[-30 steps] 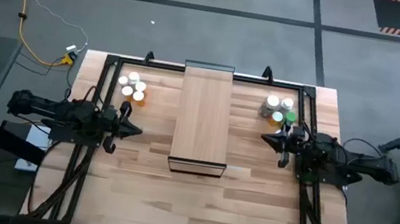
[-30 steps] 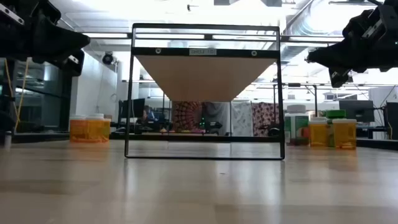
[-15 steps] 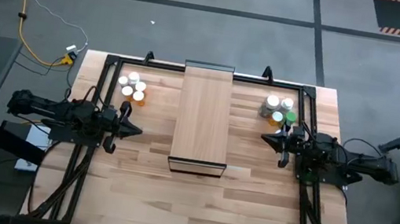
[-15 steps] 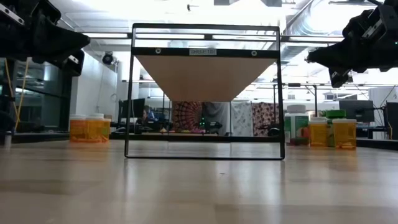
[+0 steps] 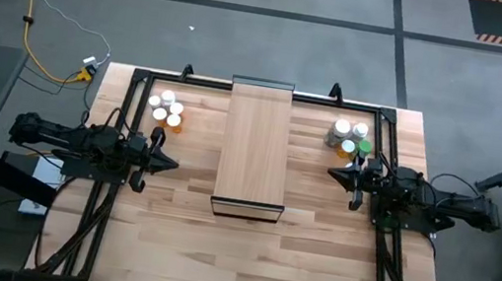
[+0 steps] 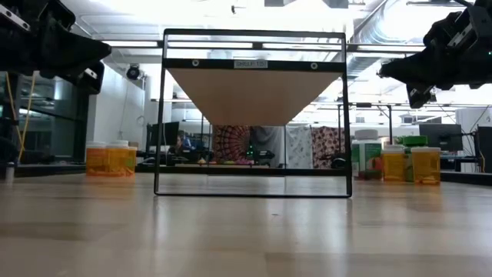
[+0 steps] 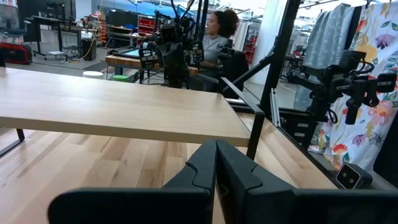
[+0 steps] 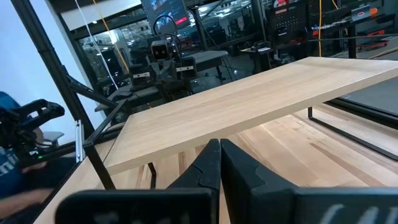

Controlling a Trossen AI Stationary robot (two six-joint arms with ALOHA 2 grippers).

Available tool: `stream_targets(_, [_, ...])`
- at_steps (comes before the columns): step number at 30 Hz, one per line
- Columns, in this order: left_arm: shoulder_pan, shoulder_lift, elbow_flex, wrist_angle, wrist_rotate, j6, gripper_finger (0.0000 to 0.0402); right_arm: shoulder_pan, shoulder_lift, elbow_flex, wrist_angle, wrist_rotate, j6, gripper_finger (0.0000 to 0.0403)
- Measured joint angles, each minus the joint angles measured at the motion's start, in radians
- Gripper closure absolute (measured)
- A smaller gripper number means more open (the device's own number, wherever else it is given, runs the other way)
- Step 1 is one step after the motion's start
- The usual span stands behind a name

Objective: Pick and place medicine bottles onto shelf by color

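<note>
The shelf [image 5: 254,146], a long pale wood board on a black metal frame, stands at the table's middle; the low view shows the shelf [image 6: 254,92] raised on its frame. One cluster of white-capped bottles [image 5: 166,111], orange ones among them, stands upright near the far left. Another cluster of bottles [image 5: 350,138], with a green one, stands near the far right. My left gripper [image 5: 175,164] hovers shut left of the shelf, above the table. My right gripper [image 5: 330,172] hovers shut right of the shelf, beside its bottles. Both point at the shelf.
A black frame [image 5: 140,79] runs around the table's far and side edges. Bare planked tabletop [image 5: 243,259] lies on the near side of the shelf. A person [image 7: 217,34] sits in the room beyond the table.
</note>
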Motion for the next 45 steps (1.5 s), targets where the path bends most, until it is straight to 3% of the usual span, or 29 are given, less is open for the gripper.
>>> stream_targets(45, [0.0, 0.0, 0.0, 0.0, 0.0, 0.0, 0.0401, 0.0, 0.0, 0.0, 0.0, 0.0, -0.001, 0.0402])
